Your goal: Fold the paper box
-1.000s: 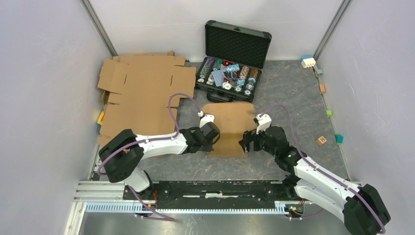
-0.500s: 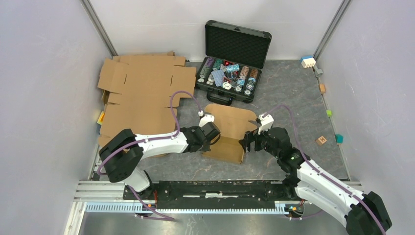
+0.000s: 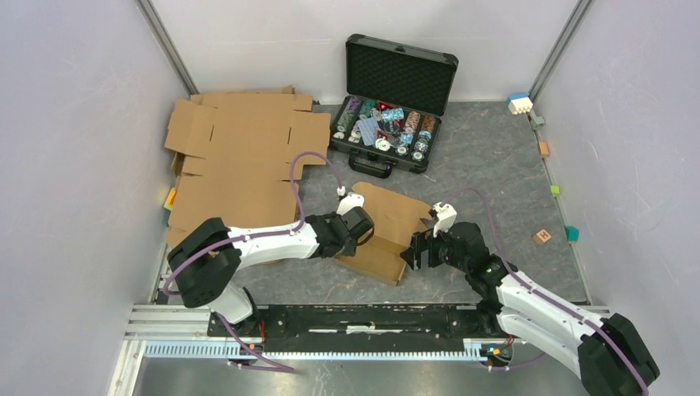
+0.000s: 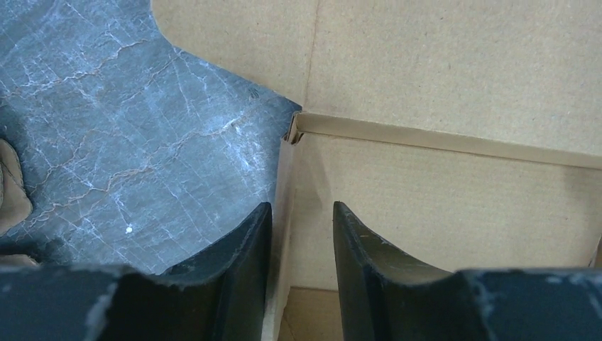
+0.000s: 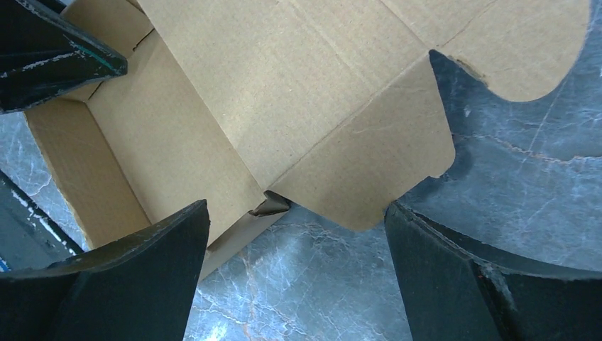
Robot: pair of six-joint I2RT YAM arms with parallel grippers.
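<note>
From above, the paper box (image 3: 394, 216) is seen in the middle of the surface (image 3: 503, 165), below the black case (image 3: 388, 124). Its long way runs from the lower left up to the upper right, a bit slanted. The low tray part is at the bottom and the wide lid flap is at the top. The left pincer (image 3: 363, 235) is set at the left wall of the tray. The right pincer (image 3: 410, 252) is just beside the tray's upper right corner. Both are close, but the left one is the one already on the box.

In the left wrist view, the thin side wall of the paper box (image 4: 440, 206) is seen standing up between the two fingers of the left pincer (image 4: 302, 209). The pincer is only partly open. A small gap shows between the wall and the right-hand finger, so the wall is not squeezed. The inside of the tray lies to the right and the bare surface (image 4: 142, 142) to the left.

In the right wrist view, the right pincer (image 5: 297, 209) is spread wide and nothing is held. The paper box (image 5: 284, 92) lies ahead, towards the top of the frame. A side flap (image 5: 369, 163) and one corner of the tray sit between the fingers, so it looks like this flap is the next part to be folded in.
</note>
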